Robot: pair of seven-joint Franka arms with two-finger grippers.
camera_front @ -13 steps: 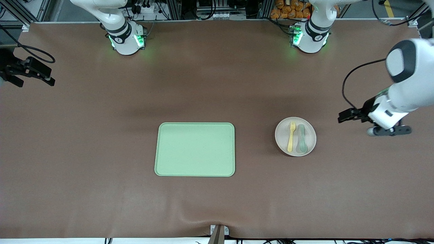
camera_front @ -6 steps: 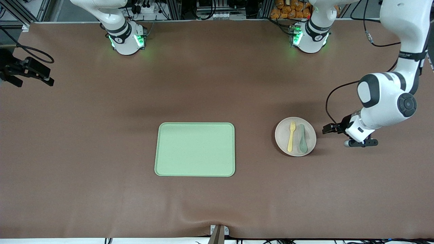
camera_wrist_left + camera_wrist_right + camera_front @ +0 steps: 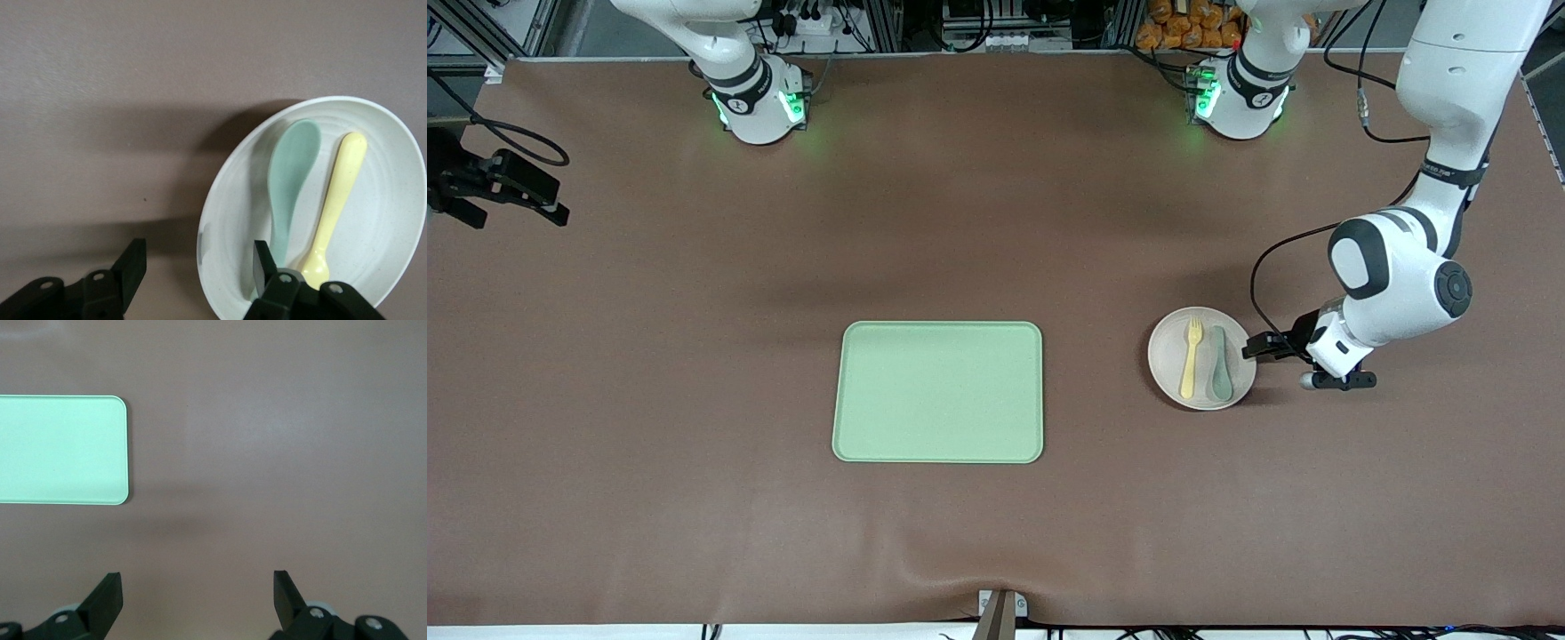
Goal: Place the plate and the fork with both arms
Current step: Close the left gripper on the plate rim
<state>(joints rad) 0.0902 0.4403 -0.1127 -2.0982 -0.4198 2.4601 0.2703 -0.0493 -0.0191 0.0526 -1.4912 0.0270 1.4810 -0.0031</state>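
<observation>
Beside the plate (image 3: 1201,358) with fork (image 3: 1192,357) and spoon (image 3: 1219,363), left end effector (image 3: 199,270) spread open.

Looks like a robotics lab: brown-matted counter (image 3: 694,356), aluminium framing (image 3: 480,31) and cable clutter (image 3: 818,22) by the arm bases.

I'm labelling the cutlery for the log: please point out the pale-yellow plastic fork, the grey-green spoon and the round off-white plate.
pale-yellow plastic fork (image 3: 1191,360): front view, mid-handle.
grey-green spoon (image 3: 1217,363): front view, handle.
round off-white plate (image 3: 1164,358): front view, bare inner surface beside the fork.
</observation>
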